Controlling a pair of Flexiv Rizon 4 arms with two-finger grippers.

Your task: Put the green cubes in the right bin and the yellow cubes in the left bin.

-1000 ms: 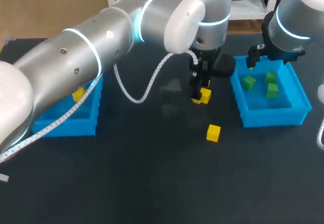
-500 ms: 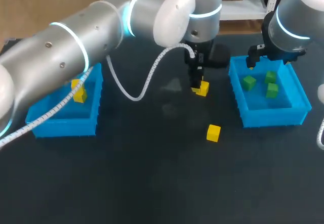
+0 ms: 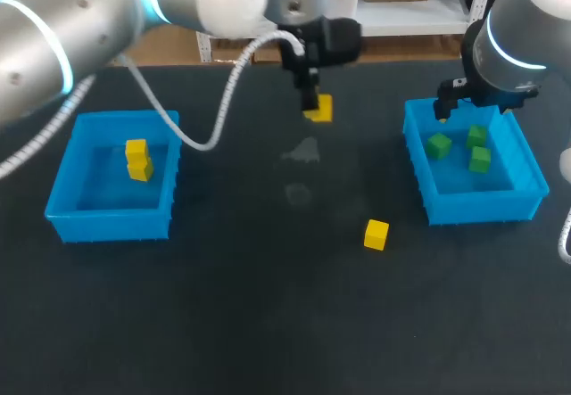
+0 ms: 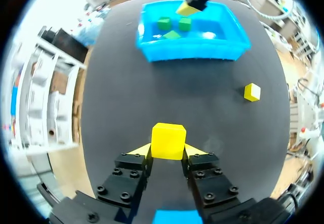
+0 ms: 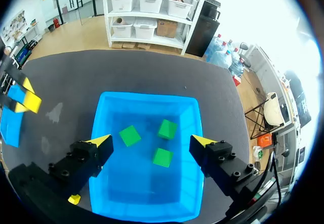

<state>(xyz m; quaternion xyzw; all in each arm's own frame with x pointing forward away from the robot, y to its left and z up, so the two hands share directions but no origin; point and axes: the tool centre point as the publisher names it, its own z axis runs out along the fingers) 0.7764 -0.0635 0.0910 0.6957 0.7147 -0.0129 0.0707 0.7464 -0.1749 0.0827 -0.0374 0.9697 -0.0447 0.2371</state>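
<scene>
My left gripper (image 3: 311, 103) hangs above the table's far middle, shut on a yellow cube (image 3: 322, 108). In the left wrist view that cube (image 4: 168, 141) sits clamped between the two yellow-tipped fingers of the gripper (image 4: 168, 152). Another yellow cube (image 3: 376, 234) lies loose on the table, left of the right bin (image 3: 482, 206). Three green cubes (image 3: 438, 145) (image 3: 476, 135) (image 3: 480, 158) lie in that bin. My right gripper (image 3: 443, 112) hovers open over its far side, its fingers spread wide above the green cubes (image 5: 162, 157). Two yellow cubes (image 3: 137, 160) rest in the left bin (image 3: 107, 226).
The dark tabletop (image 3: 268, 306) stretches between the two blue bins. The left arm's white cable (image 3: 223, 110) droops over the table behind the left bin. The right bin (image 4: 192, 49) lies ahead of the left gripper, with the loose yellow cube (image 4: 251, 92) off to one side.
The left gripper closed on the yellow cube, lifted it off the table and carried it toward the far side and leftward. The right arm has kept still.
</scene>
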